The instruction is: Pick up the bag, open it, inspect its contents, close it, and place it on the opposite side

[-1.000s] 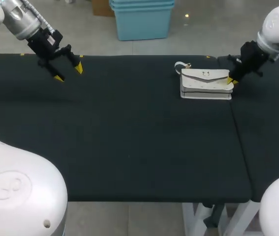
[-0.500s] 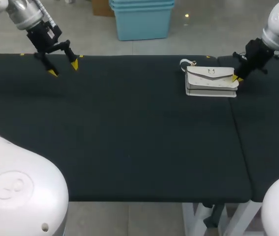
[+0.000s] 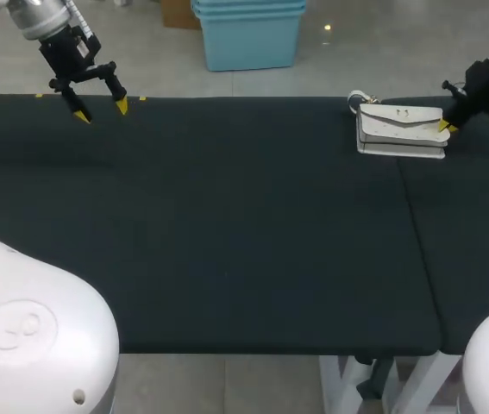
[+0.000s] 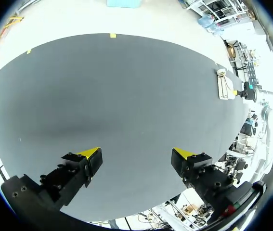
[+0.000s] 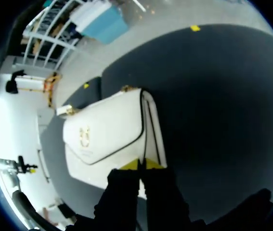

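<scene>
A white bag [image 3: 399,129] with a gold clasp and a small strap loop lies flap-up near the table's far right edge. My right gripper [image 3: 445,127] is shut on the bag's right edge. In the right wrist view the yellow tips [image 5: 141,165] pinch together on the rim of the bag [image 5: 107,139]. Whether the bag rests on the cloth or hangs just above it, I cannot tell. My left gripper [image 3: 97,109] is open and holds nothing above the far left of the table. The left wrist view shows its fingers [image 4: 90,153] wide apart, with the bag [image 4: 221,85] far off.
The black table top [image 3: 227,224] has a seam [image 3: 412,216] running front to back under the bag's middle. Small yellow tape marks [image 3: 143,97] sit on the far edge near the left gripper.
My right gripper has carried the bag to the right and a little farther back. The left gripper has drifted left and toward the far edge, still open.
</scene>
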`<state>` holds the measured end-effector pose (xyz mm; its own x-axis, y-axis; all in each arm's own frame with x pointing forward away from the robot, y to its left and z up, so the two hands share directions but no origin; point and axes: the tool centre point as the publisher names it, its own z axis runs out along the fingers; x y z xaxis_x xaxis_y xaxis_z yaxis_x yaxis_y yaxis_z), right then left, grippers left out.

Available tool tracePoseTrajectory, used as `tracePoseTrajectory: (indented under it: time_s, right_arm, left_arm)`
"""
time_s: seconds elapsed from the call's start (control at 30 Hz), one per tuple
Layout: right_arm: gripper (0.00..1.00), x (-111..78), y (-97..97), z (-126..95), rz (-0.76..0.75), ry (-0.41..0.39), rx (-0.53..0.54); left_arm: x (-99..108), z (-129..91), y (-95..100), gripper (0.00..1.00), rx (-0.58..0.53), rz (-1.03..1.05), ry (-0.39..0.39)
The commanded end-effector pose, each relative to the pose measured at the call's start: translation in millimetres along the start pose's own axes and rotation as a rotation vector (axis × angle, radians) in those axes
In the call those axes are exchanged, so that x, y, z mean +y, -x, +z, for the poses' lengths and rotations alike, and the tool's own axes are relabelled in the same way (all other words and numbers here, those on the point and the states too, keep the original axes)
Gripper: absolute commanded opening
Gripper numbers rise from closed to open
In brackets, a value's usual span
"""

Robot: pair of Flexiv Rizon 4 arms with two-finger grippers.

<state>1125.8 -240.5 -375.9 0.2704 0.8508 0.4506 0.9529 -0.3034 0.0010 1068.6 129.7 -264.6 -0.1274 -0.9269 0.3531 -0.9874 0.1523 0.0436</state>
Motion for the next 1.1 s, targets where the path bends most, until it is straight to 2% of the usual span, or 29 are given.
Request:
tracePoseTrajectory:
  time_s: [0.03, 0.2, 0.37, 0.67, 0.7, 0.77, 0.8, 0.83, 1.0, 1.1]
  right_arm:
    - [0.0, 52.5, 29.4, -11.4, 0.008, -0.105, 0.049]
    - [0.0, 71.1, 35.7, -23.1, -0.017, -0.086, 0.03]
    - [0.0, 81.8, 37.3, -28.4, -0.041, -0.08, 0.002]
    - [0.0, 82.2, 38.1, -28.8, -0.049, -0.1, 0.025]
    - [0.08, 81.2, 37.7, -28.3, -0.051, -0.103, 0.025]
    - [0.41, 79.4, 37.7, -26.9, -0.056, -0.109, 0.024]
    - [0.67, 79.1, 37.9, -26.5, -0.053, -0.11, 0.02]
    - [1.0, 79.0, 39.2, -26.3, -0.044, -0.112, 0.018]
    - [1.0, 76.4, 39.1, -40.3, -0.041, -0.057, -0.02]
    - [1.0, 73.0, 35.8, -56.5, -0.054, 0.001, -0.069]
  left_arm:
    - [-0.3, -0.1, 1.9, 1.0, 0.002, -0.005, 0.0]
    - [-0.9, 0.4, 3.3, 1.0, -0.006, -0.014, 0.004]
    - [-1.3, -3.2, 4.9, 1.0, -0.007, -0.009, 0.003]
    - [-1.7, -6.4, 6.4, 1.0, -0.012, -0.024, 0.001]
    - [-1.5, -6.4, 6.3, 1.0, -0.012, -0.025, 0.001]
    - [-0.8, -6.0, 5.9, 1.0, -0.012, -0.026, 0.001]
    - [-0.7, -6.0, 5.8, 1.0, -0.011, -0.025, 0.001]
    - [-0.7, -6.0, 5.9, 1.0, -0.011, -0.025, 0.002]
    - [0.9, -8.7, 6.2, 1.0, -0.013, -0.024, -0.003]
    - [3.0, -11.3, 4.2, 1.0, -0.015, -0.021, -0.007]
